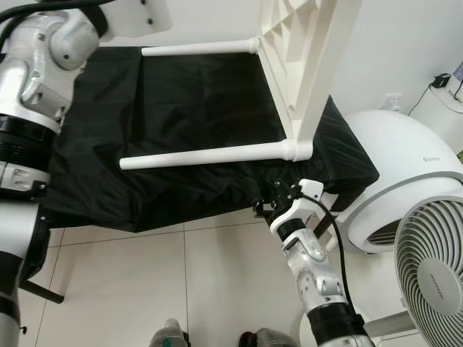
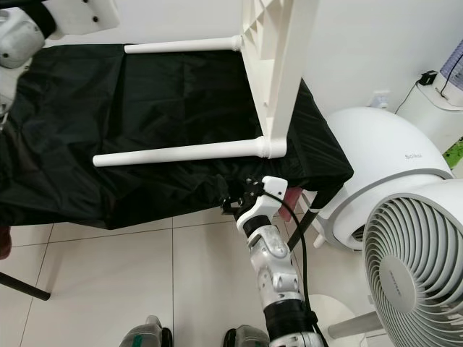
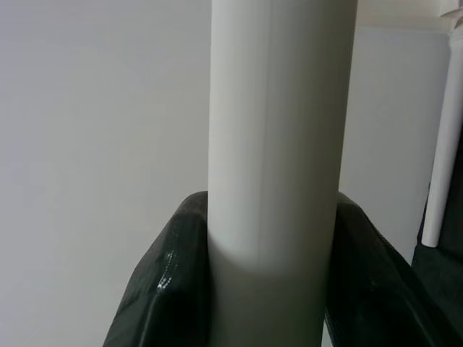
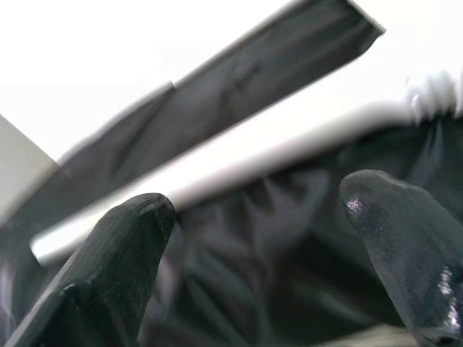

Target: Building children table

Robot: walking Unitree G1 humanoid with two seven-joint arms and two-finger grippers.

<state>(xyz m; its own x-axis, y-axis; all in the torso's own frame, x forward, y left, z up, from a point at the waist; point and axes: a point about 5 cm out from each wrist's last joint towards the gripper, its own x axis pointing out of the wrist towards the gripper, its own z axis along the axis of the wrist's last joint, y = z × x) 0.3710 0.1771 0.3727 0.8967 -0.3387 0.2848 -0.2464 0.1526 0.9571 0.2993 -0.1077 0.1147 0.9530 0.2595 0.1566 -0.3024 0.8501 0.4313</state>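
1. The children's table (image 1: 304,65) lies tipped on its side over the black cloth (image 1: 195,108), its white top standing on edge near the cloth's right end. Two white legs run out from it, roughly level, toward the robot's left.
2. The near leg (image 1: 210,155) crosses just inside the cloth's front edge. The far leg (image 1: 202,48) lies along the cloth's back edge, by the wall.
3. The left gripper (image 3: 271,289) is clamped around a white leg (image 3: 278,130). In the left wrist view its two black fingers (image 3: 170,282) press against both sides of the round shaft.
4. The right gripper (image 1: 266,202) hangs at the cloth's front edge, just below the joint where the near leg meets the top. Its fingers (image 4: 119,253) are spread wide and hold nothing.
5. In the right wrist view the near leg lies ahead of the open fingers, crossing their span at a slant and not yet between them.
6. By my reading, the right arm is the nearer one to that joint, and needs to rise toward the leg.
7. A white fan (image 1: 434,267) stands close on the robot's right.
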